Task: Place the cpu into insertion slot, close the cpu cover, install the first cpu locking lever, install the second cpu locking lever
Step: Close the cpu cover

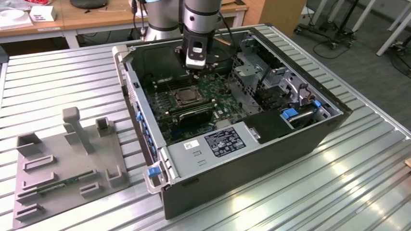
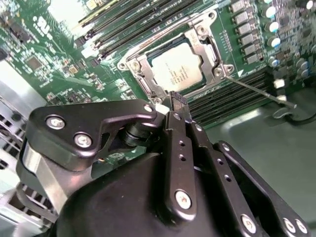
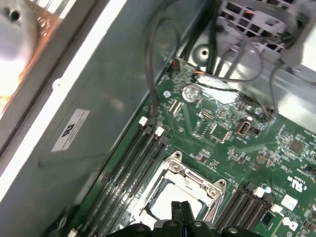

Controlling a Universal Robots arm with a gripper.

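Note:
The cpu (image 2: 177,66) lies pale and silvery in the insertion slot (image 1: 186,97) on the green board. The cpu cover (image 2: 139,74), a silver frame, lies down around it. One thin locking lever (image 2: 259,90) sticks out free from a corner of the socket. My gripper (image 2: 178,98) is shut with nothing held, its tips just above the socket's edge. In the first wrist view the gripper (image 3: 181,205) hangs over the cpu (image 3: 168,200) and the cover (image 3: 195,177). In the exterior view the gripper (image 1: 194,71) is inside the open computer case, above the socket.
Long black memory slots (image 2: 123,24) flank the socket on both sides. Cables (image 3: 150,59) run along the case wall. A drive cage (image 1: 270,86) fills the case at the exterior view's right. A grey fixture plate (image 1: 64,163) lies on the ribbed table at the exterior view's left.

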